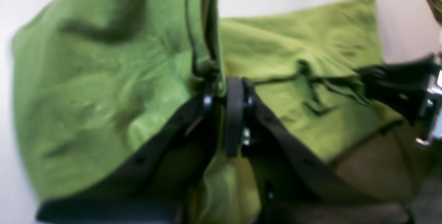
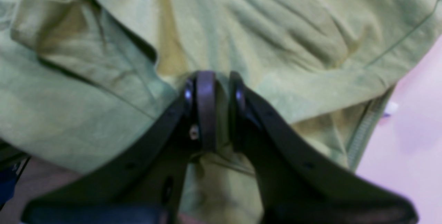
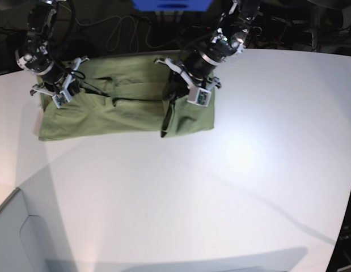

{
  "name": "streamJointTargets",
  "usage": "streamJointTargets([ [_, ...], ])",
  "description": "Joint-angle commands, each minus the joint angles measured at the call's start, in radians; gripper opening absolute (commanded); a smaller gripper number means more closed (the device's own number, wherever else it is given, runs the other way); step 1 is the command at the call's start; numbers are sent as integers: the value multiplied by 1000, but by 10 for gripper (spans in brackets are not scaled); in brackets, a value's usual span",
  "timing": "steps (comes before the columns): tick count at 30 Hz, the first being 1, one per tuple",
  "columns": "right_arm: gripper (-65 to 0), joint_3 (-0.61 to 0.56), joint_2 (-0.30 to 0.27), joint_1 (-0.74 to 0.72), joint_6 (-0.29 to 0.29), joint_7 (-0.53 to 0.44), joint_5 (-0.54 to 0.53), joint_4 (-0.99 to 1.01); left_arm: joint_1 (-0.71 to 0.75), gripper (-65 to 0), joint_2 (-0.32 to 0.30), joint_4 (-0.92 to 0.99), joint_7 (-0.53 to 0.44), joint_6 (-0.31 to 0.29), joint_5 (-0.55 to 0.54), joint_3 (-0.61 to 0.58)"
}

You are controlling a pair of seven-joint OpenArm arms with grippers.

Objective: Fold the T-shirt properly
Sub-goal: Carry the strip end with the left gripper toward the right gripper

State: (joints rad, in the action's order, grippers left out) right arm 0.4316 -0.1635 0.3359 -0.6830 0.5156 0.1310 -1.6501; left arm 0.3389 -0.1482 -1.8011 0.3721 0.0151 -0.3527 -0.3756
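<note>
Green T-shirt (image 3: 124, 105) lies at the table's (image 3: 232, 187) far edge as a wide band, left gripper (image 1: 226, 89) and right gripper (image 2: 217, 85) both pinching its fabric, crosswise folds apparently left.

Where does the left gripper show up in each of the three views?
Left wrist: left gripper at centre, jaws shut on T-shirt fabric.
Right wrist: not in it; only the right gripper.
Base: left gripper at upper centre, on the shirt's right part.
Shared landmark: the green T-shirt.
</note>
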Motion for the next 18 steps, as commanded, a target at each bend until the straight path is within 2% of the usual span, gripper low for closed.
streamJointTargets([
  [1,-602,5,-14,-1,-15,7,6,-9,-13,-650,3,-2,-22,-7,-6,-16],
  [5,-602,5,-14,-1,-15,7,6,-9,-54,-650,17,50,-23,-7,-12,-79],
  [13,-602,5,-12,-1,-15,7,6,-9,-117,-650,117,143,-20,-7,-6,-87],
  [18,-602,5,-12,-1,-15,7,6,-9,-140,-650,152,182,-15,-10,-6,-89],
])
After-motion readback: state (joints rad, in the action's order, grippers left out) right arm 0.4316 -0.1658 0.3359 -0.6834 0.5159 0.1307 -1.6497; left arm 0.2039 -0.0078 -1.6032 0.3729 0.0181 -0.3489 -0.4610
